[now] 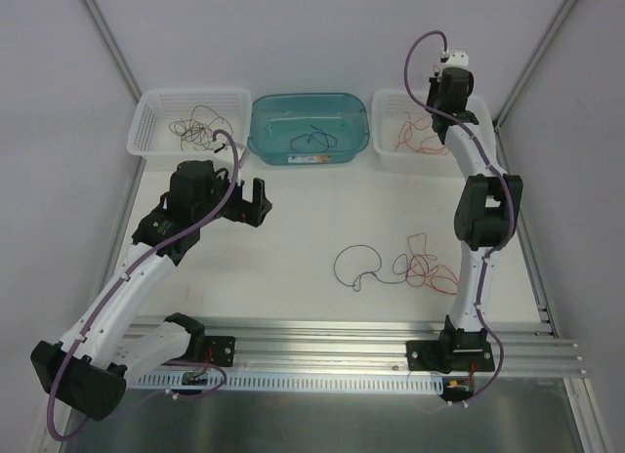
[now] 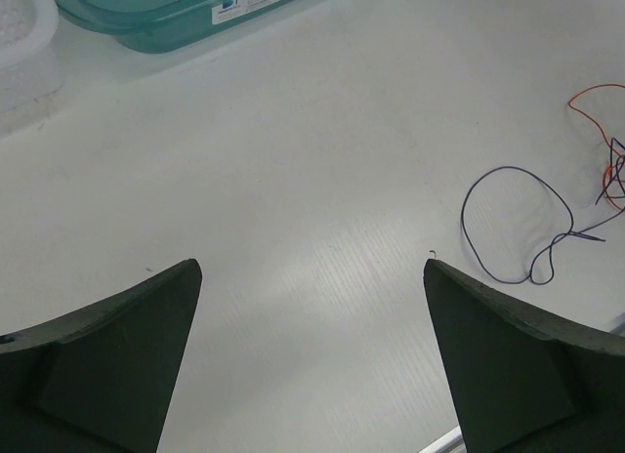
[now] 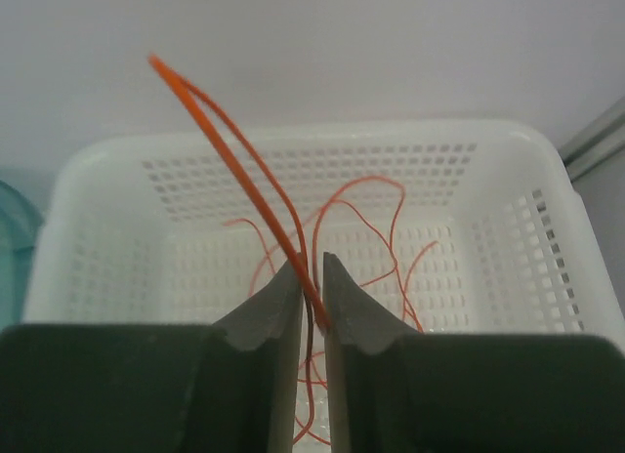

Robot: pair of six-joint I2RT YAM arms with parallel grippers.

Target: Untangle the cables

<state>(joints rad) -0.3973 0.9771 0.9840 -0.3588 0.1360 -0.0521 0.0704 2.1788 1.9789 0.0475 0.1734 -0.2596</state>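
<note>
Over the white basket [image 1: 391, 150] at the back right, my right gripper [image 1: 437, 119] [image 3: 311, 263] has its jaws a narrow gap apart. An orange cable [image 3: 234, 141] runs through that gap, looping up to the left and hanging down into the basket, where more orange strands [image 3: 376, 228] lie. On the table a dark cable loop [image 1: 354, 263] [image 2: 518, 224] joins a small red and dark tangle [image 1: 422, 270] [image 2: 610, 175]. My left gripper [image 1: 256, 201] [image 2: 312, 267] hovers wide open over bare table, left of that loop, holding nothing.
A white basket [image 1: 146, 145] at the back left holds thin dark wires [image 1: 195, 129]. Between the baskets stands a teal bin [image 1: 262, 145] [image 2: 146, 28] with a dark wire [image 1: 314, 136] inside. A metal rail [image 1: 342, 350] runs along the near edge.
</note>
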